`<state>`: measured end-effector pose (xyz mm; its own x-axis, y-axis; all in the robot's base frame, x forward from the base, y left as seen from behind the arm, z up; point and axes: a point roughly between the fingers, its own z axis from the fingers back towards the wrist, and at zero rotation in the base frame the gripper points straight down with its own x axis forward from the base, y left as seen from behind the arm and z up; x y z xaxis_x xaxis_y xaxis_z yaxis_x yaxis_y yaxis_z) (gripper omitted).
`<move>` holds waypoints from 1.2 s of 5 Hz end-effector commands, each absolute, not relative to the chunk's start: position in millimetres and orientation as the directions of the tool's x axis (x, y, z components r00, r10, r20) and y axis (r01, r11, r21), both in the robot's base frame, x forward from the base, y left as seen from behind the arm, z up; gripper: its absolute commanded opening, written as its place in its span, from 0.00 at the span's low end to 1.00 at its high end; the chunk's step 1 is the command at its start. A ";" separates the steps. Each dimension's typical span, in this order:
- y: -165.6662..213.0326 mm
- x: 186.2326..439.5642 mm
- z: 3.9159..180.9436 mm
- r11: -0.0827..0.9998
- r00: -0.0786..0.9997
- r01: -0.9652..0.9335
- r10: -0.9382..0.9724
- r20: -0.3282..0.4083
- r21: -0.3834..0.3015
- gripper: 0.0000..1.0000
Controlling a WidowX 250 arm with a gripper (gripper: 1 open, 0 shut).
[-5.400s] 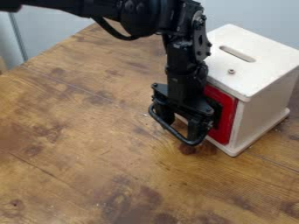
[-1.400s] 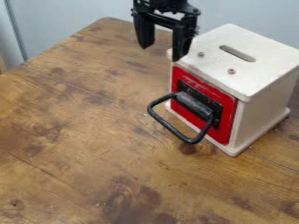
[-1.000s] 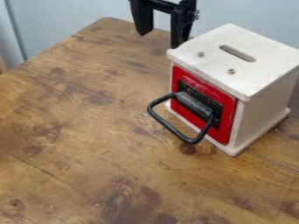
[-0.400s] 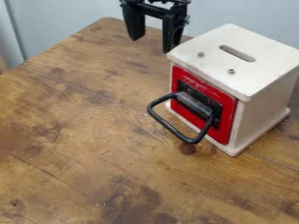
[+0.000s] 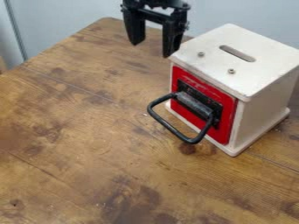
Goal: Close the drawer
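Observation:
The red drawer [image 5: 201,103] sits flush inside the cream box [image 5: 240,77], only its red face and black front plate showing. Its large black loop handle [image 5: 179,122] sticks out forward above the table. My gripper [image 5: 153,33] hangs open above the far side of the table, well behind and to the left of the box, with nothing between its black fingers [image 5: 135,29]. It touches neither the drawer nor the box.
The wooden table [image 5: 82,140] stretches wide to the left and front of the box. The cream box has a slot [image 5: 239,52] in its top and stands near the table's right edge. A grey wall lies behind.
The gripper let go of the loop handle, rose and drew back to the far left of the box. Over the last second it dropped slightly lower. The drawer has not moved.

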<state>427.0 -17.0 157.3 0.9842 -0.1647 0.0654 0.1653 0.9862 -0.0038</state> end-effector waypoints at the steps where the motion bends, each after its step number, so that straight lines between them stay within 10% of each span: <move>1: -21.8 431.7 189.0 0.984 0.968 0.177 -0.177 0.177 0.018 1.00; 6: -31.3 430.8 183.7 0.976 0.966 0.216 -0.213 0.149 0.000 1.00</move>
<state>431.5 -23.9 165.4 0.9752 -0.1976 0.0994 0.1987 0.9801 -0.0019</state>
